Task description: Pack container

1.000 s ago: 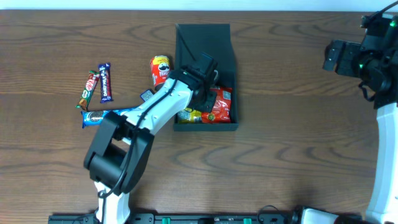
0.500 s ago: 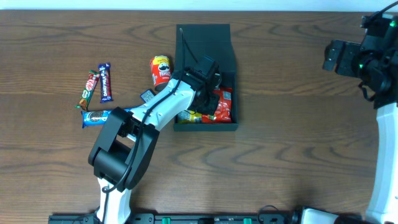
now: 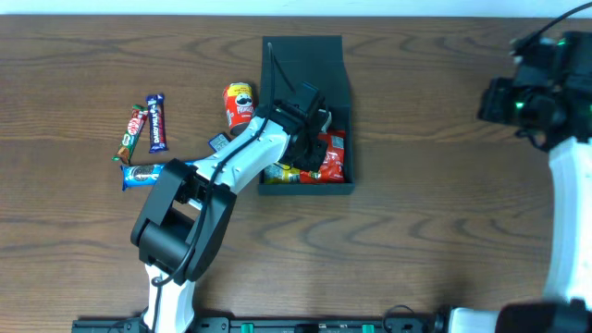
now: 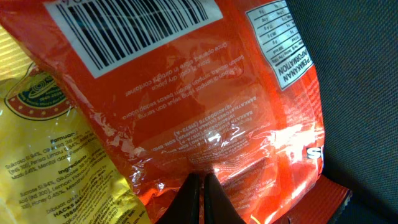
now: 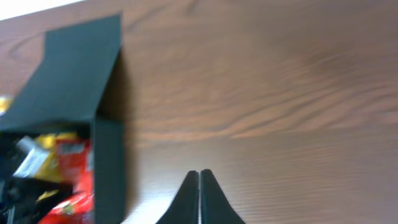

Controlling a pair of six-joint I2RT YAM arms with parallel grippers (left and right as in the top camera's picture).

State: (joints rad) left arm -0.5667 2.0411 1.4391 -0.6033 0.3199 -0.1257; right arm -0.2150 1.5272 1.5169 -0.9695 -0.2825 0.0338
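Left wrist view: the left gripper (image 4: 198,180) is closed, tips against an orange packet (image 4: 186,112) in the container (image 3: 305,65); the right gripper (image 5: 199,177) is also closed, above the bench (image 5: 280,93) near its right edge

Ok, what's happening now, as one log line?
left gripper: shut, tips at shiny red snack packet | packet: inside dark matte square box | right gripper: shut, over wooden table

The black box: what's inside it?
An orange-red packet and a yellow packet lie inside the container. The left gripper and left arm cover part; anything beneath is hidden.
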